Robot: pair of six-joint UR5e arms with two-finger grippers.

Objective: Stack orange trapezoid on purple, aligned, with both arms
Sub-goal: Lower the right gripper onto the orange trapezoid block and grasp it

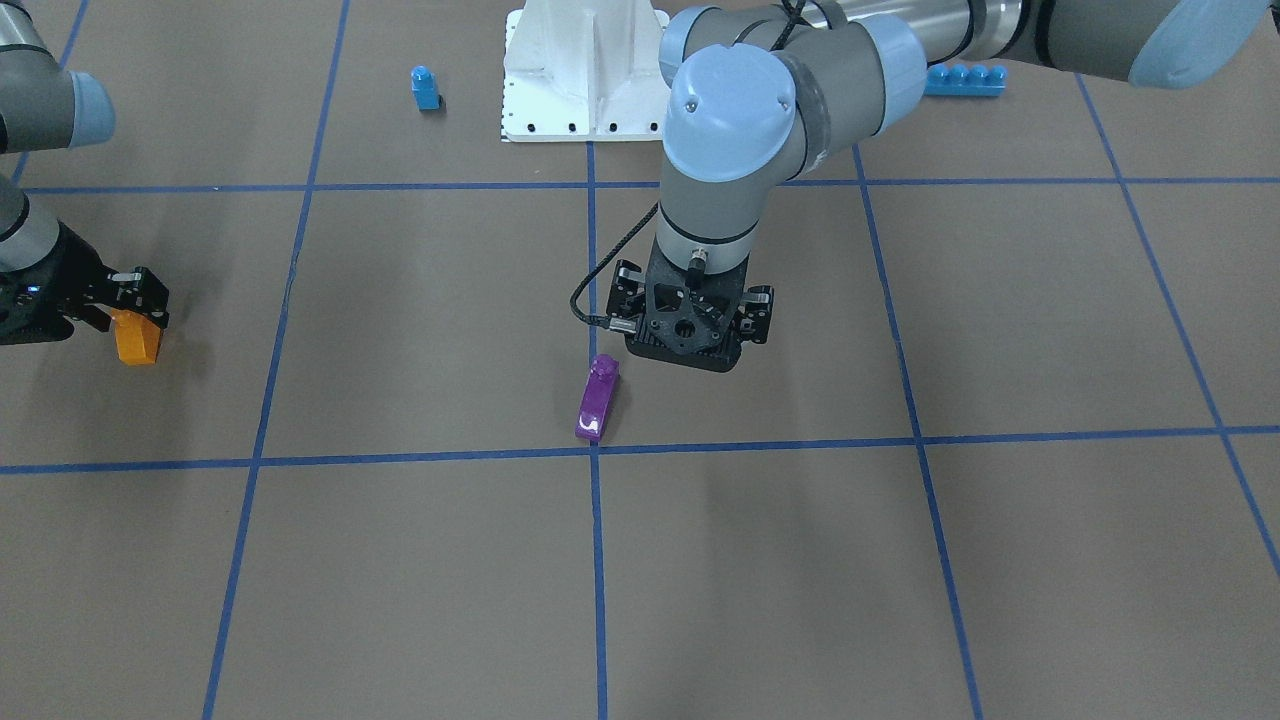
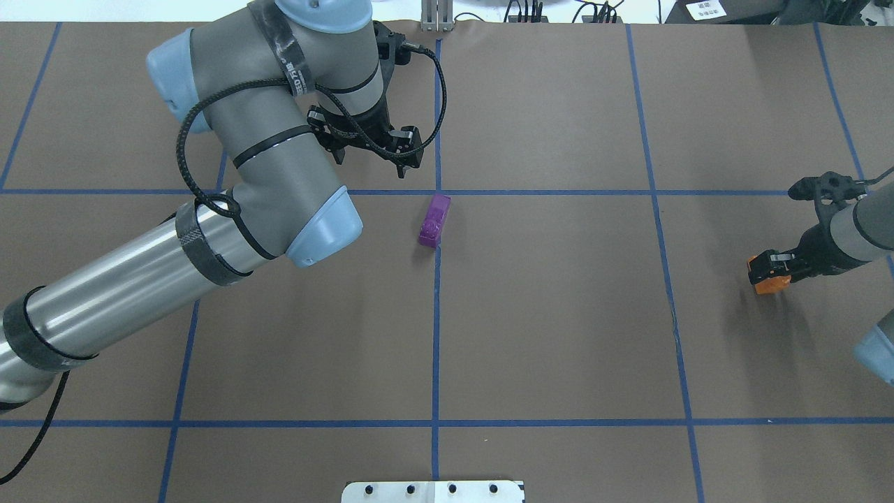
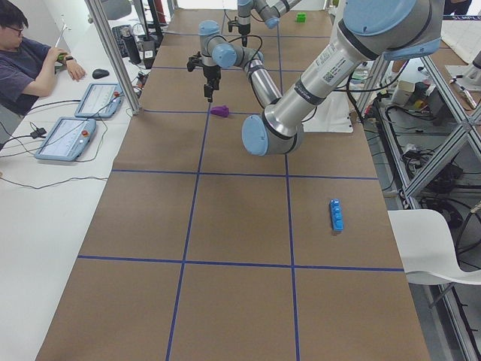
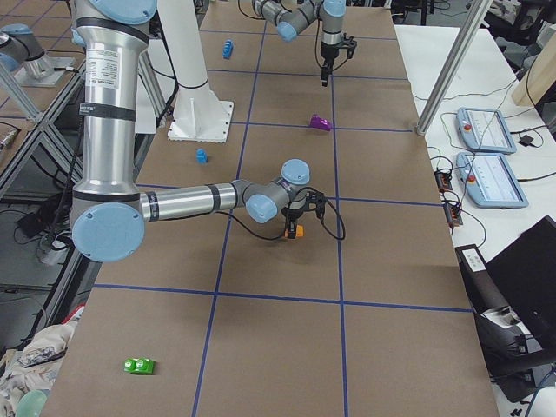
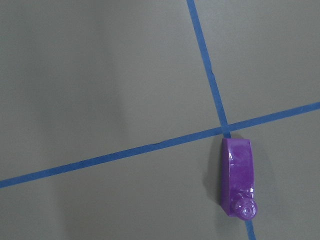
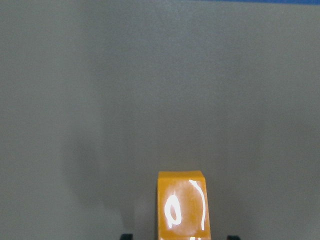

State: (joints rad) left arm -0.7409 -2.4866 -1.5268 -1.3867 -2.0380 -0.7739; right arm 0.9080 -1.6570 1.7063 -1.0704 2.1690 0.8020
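The purple trapezoid point(image 1: 598, 398) lies on the brown table by a blue tape crossing; it also shows in the overhead view point(image 2: 434, 220) and the left wrist view point(image 5: 238, 182). My left gripper point(image 2: 371, 162) hangs open and empty above the table, just beside and beyond the purple, apart from it. My right gripper point(image 2: 768, 269) is closing around the orange trapezoid point(image 2: 767, 281) at the table's right side, far from the purple. The orange trapezoid point(image 1: 137, 340) rests on the table between the open fingers and fills the bottom of the right wrist view point(image 6: 182, 207).
A small blue one-stud brick point(image 1: 425, 88) and a long blue four-stud brick point(image 1: 965, 78) lie near the white robot base point(image 1: 585, 70). A green brick point(image 4: 139, 366) lies far off at the right end. Blue tape lines grid the table.
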